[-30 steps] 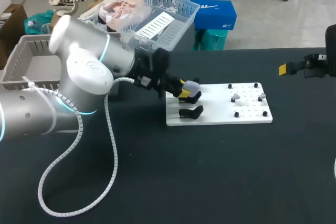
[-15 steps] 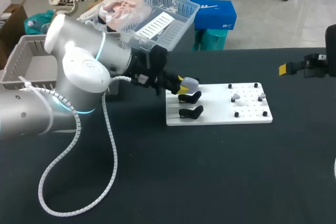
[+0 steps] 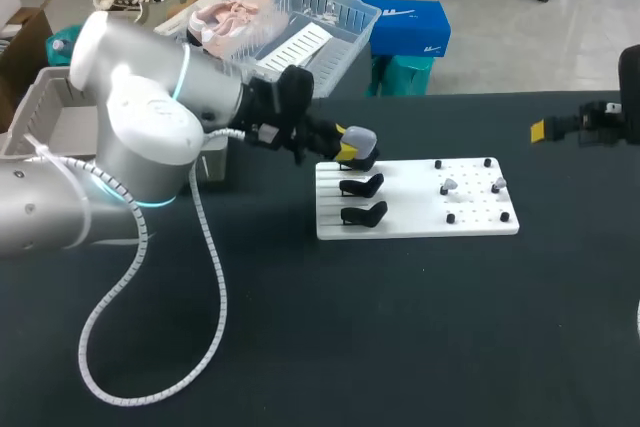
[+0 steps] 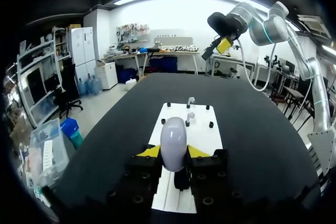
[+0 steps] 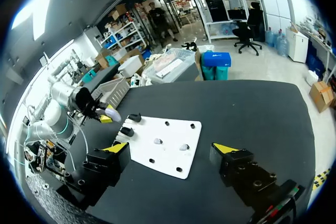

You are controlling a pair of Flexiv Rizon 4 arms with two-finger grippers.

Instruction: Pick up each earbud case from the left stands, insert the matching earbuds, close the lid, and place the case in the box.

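1. The left gripper (image 4: 173, 151) pinches the earbud case (image 4: 173, 141) from two sides between its yellow tips. The case hangs in the air just above the far black stand (image 3: 362, 185), clear of it, at the left end of the white board (image 3: 420, 222).
2. In the left wrist view the case's long axis runs straight out ahead along the fingers. In the head view that points it right, down the length of the board.
3. Two small pale earbuds (image 3: 450, 185) sit among black pegs at the right end of the board. They lie to the right of the held case and well apart from it.
4. The right gripper (image 5: 172, 148) is spread wide and holds nothing. It hovers at the far right of the table, well apart from the board.
5. The earbuds therefore lie between the two grippers, on the right arm's side of the board. I judge the right arm better placed to fetch them while the left presents the case.
6. I cannot tell whether the lid is open.
7. The grey crate (image 3: 60, 75), likely the box, sits at the far left behind the left arm, away from the earbuds.
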